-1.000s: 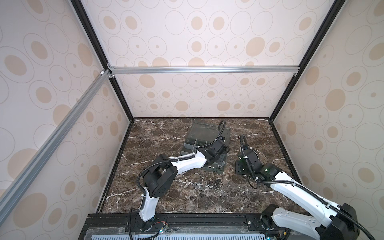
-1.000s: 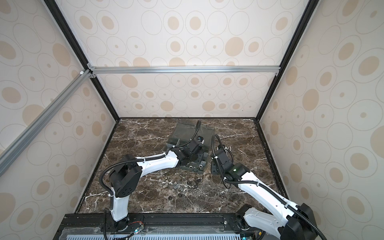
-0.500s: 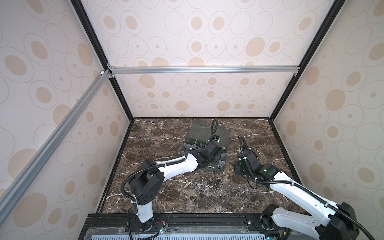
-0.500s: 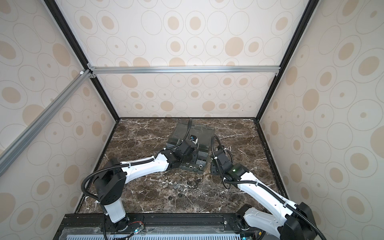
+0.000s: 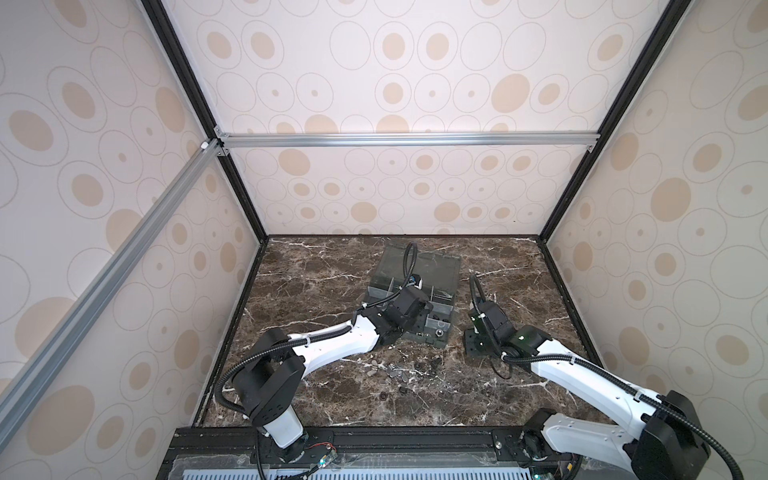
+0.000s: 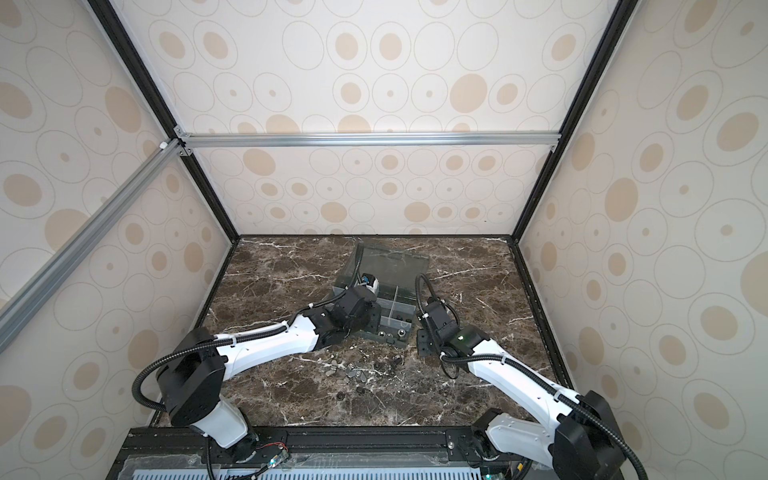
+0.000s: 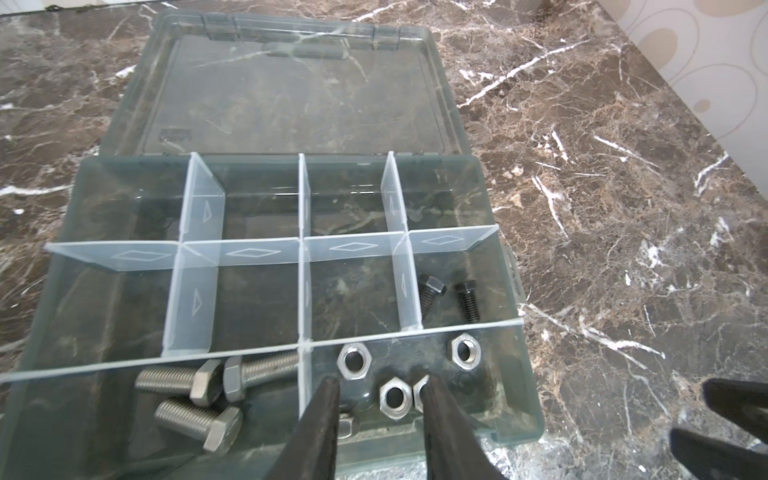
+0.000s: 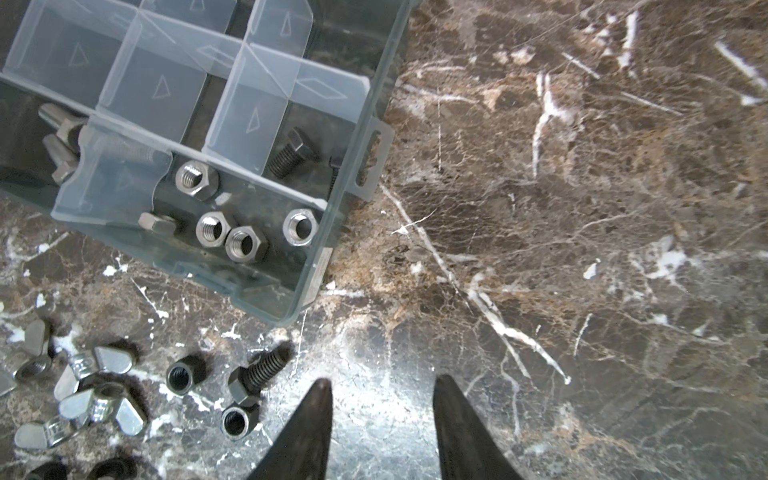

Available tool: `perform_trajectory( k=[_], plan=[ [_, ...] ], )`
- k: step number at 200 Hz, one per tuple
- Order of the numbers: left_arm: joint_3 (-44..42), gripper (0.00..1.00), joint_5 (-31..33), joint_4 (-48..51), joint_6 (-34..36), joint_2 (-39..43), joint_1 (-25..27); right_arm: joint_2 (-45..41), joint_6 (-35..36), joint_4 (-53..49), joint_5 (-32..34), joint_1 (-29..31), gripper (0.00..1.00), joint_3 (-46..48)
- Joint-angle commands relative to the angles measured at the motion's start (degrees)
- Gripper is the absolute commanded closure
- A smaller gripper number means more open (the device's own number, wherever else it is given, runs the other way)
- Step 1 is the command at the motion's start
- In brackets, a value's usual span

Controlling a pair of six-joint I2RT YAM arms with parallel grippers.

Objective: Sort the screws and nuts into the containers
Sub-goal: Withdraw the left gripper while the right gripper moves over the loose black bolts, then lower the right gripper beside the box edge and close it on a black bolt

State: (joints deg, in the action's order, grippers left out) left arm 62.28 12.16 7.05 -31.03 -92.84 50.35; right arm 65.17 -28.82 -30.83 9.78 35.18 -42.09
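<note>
Several nuts (image 7: 353,361) and screws (image 7: 178,380) lie sorted; we see more loose on the surface (image 8: 582,208); left hand (image 7: 380,380), right hand (image 8: 382,380) part-open, empty.

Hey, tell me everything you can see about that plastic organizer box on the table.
The organizer box is smoky-grey see-through plastic, lying flat on the marble table, its hinged lid folded open behind it. Pale translucent dividers part it into small cells. One near cell holds silver bolts, its neighbour silver hex nuts, a corner cell two black bolts; the rest look empty. The left gripper hangs open over the nut cell; contact cannot be told.
</note>
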Motion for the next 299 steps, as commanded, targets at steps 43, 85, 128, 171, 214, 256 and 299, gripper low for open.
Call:
perform_trajectory(
  k=[43, 85, 128, 171, 214, 256, 299],
  plan=[
    [-6.66, 0.65, 1.11, -3.22, -4.67, 7.90, -1.48, 3.64, 3.38, -0.02, -6.79, 4.66, 0.49, 0.74],
    [-10.58, 0.64, 2.07, -2.82, -5.55, 12.19, -2.20, 6.51, 2.65, 2.56, -8.42, 7.15, 0.45, 0.61],
    [-14.55, 0.64, 2.29, -3.96, -7.19, 15.57, -3.05, 10.66, 2.50, 3.31, -9.07, 8.76, 0.42, -0.80],
    [-16.68, 0.63, 2.67, -3.70, -7.54, 18.15, -3.80, 14.50, 2.80, 3.98, -9.80, 10.11, 0.42, -2.86],
    [-18.84, 0.63, 2.68, -3.88, -8.24, 20.41, -4.21, 19.20, 2.63, 3.86, -9.78, 10.79, 0.42, -5.40],
    [-18.98, 0.62, 2.81, -4.01, -8.06, 20.91, -4.38, 22.03, 2.63, 2.98, -9.13, 11.08, 0.42, -7.22],
    [-19.82, 0.62, 2.10, -4.37, -8.56, 20.85, -4.39, 22.93, 2.54, 2.18, -7.98, 11.10, 0.42, -7.51]
  ],
)
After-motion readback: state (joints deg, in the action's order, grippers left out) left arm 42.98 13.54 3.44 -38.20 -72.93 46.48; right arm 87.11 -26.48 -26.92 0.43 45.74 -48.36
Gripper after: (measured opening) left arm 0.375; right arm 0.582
